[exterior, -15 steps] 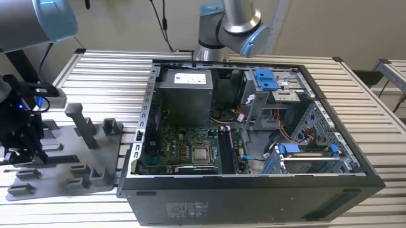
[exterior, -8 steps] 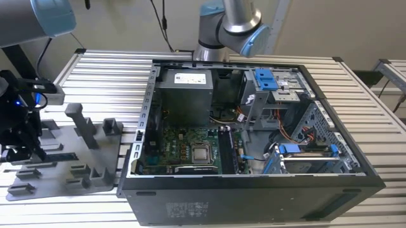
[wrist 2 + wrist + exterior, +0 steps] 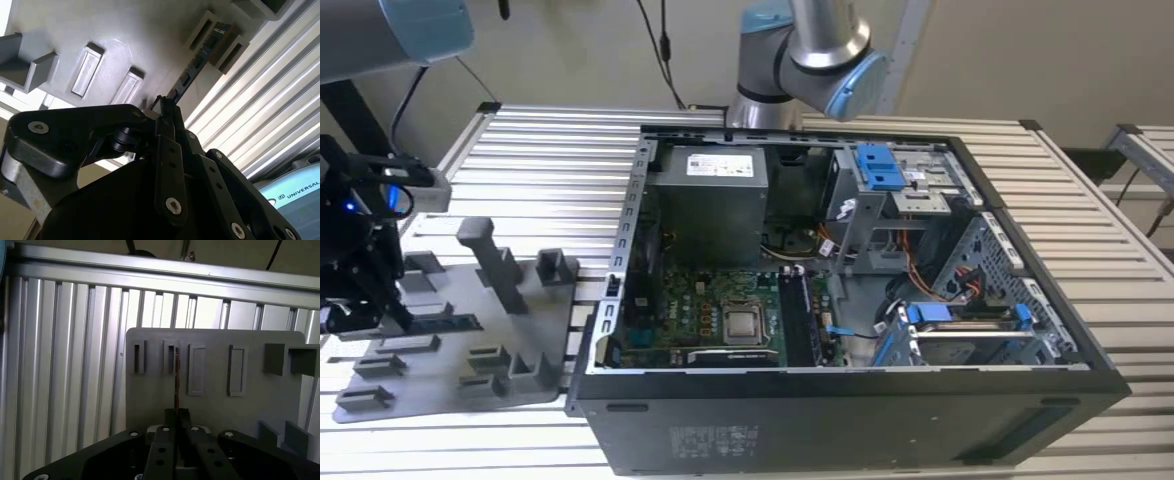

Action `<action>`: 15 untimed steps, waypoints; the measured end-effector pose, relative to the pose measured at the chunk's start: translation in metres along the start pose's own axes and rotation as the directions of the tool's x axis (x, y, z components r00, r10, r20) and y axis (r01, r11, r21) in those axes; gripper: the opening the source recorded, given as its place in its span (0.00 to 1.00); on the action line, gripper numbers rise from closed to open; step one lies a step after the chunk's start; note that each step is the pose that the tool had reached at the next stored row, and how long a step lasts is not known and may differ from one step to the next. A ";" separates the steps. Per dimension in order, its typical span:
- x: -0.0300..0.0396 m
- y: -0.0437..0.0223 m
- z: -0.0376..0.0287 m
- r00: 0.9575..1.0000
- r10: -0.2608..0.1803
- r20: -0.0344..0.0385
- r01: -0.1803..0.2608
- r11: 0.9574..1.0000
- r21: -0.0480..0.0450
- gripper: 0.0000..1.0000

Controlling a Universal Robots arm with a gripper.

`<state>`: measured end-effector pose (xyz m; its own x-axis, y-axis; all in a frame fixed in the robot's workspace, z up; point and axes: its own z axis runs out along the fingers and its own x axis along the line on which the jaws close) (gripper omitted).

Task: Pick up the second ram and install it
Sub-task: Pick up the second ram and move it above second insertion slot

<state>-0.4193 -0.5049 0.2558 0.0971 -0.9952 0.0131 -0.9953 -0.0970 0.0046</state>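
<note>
The second ram (image 3: 443, 323) is a thin bluish-green stick with black chips, held clear of the holders above the grey fixture plate (image 3: 520, 345) at the exterior view's left. My gripper (image 3: 350, 312) holds its near end. In the first wrist view the ram (image 3: 176, 377) shows edge-on, running above the plate into my gripper (image 3: 177, 416), whose fingers close tightly on either side of it. In the second wrist view the ram (image 3: 200, 55) stretches away from my gripper (image 3: 166, 105) towards two grey holder blocks.
An open black computer case (image 3: 854, 400) lies at the centre and right, with the motherboard (image 3: 720, 320) and its dark memory slots (image 3: 798, 320) exposed. Grey posts (image 3: 494, 260) rise from the fixture plate. Everything rests on a ribbed aluminium table (image 3: 547, 150).
</note>
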 end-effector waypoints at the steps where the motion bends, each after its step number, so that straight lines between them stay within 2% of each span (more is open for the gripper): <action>1: 0.0000 0.0000 -0.0014 1.000 0.000 0.002 0.000 1.000 0.000 0.14; 6: 0.0001 0.0000 -0.0088 1.000 0.000 0.008 0.000 1.000 0.001 0.14; 15: 0.0003 0.0001 -0.0212 1.000 0.000 0.014 0.000 1.000 0.001 0.14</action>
<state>-0.4193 -0.5049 0.2769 0.0966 -0.9953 -0.0008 -0.9953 -0.0966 0.0032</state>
